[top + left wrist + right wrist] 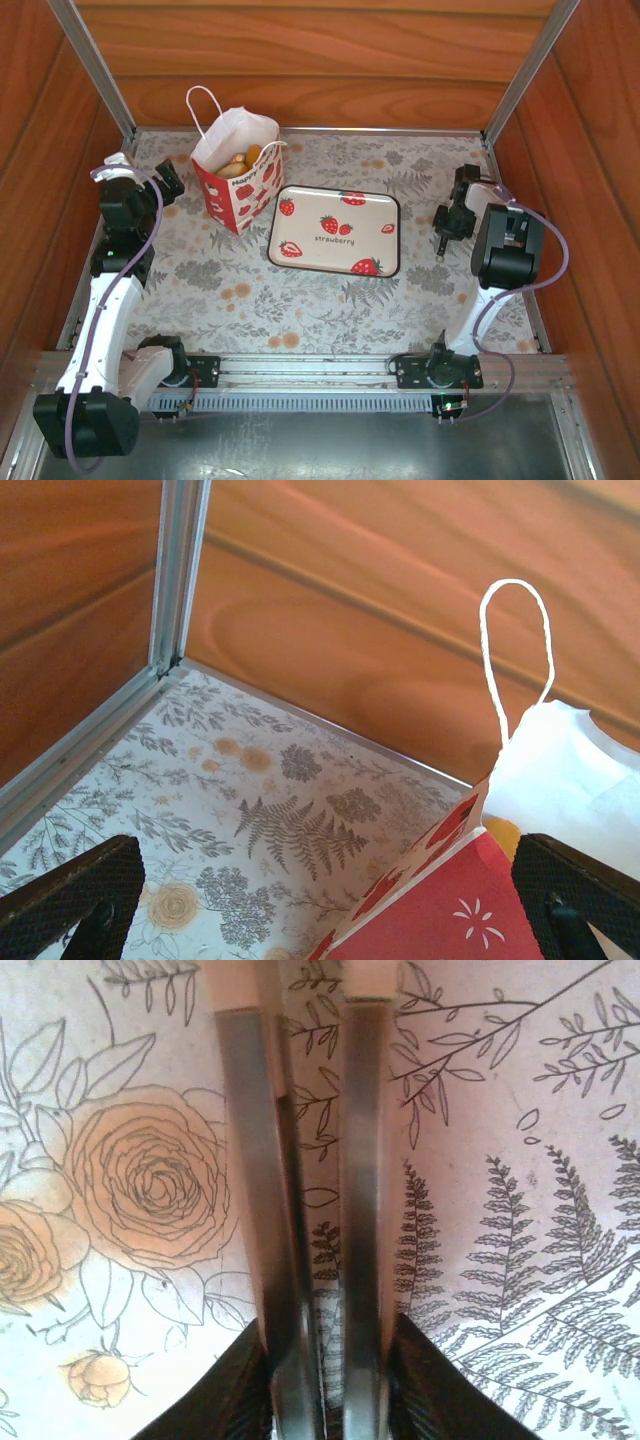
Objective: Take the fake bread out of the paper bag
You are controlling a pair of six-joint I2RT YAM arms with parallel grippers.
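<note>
We're seeing the paper bag (238, 185) standing upright near the counter's far-left corner, mouth gaping, with the fake bread (240, 163) sitting inside. We're judging the bread to be light, rigid, smooth and rounded, so we're suggesting a pinch across one roll's narrow sides from above. The thin paper is looking prone to crumpling and tipping. The left hand (168, 183) is hanging just beside the bag, fingers wide apart. The right hand (305, 1160) is hovering near the right edge, fingers nearly together, holding metal tongs.

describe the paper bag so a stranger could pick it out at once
On the floral-print table, look to the far left corner, just left of the flat strawberry tray. The paper bag stands upright there, white above a red strawberry band, with fake bread showing inside.
</note>
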